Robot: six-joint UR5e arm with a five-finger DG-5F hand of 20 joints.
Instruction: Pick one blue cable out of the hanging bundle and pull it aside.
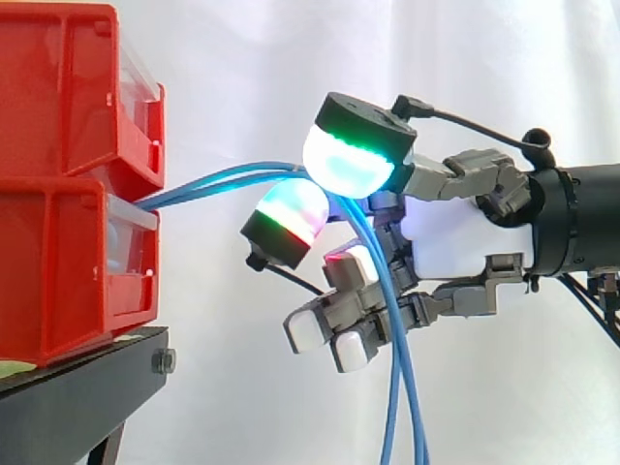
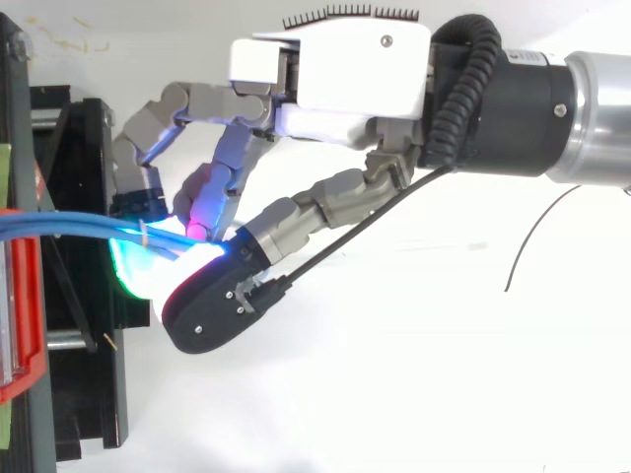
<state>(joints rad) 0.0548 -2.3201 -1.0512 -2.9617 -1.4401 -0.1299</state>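
Note:
A few thin blue cables (image 1: pixel 213 182) come out between the two stacked red bins (image 1: pixel 58 97) at the left and run right to my hand (image 1: pixel 465 237). They pass between a green-cyan glowing pad (image 1: pixel 349 160) above and a red-green glowing pad (image 1: pixel 289 215) below, and these two pads close on them. Behind the pads the cables bend down and hang past the curled lower fingers (image 1: pixel 334 334) to the bottom edge. In the top view the cables (image 2: pixel 69 227) run from the left edge into the glowing pads of the hand (image 2: pixel 335 69).
The red bins sit on a black stand (image 1: pixel 77 387) at the left; from above, the stand (image 2: pixel 79 148) lies just beyond the fingertips. A white curtain hangs behind. The arm comes in from the right.

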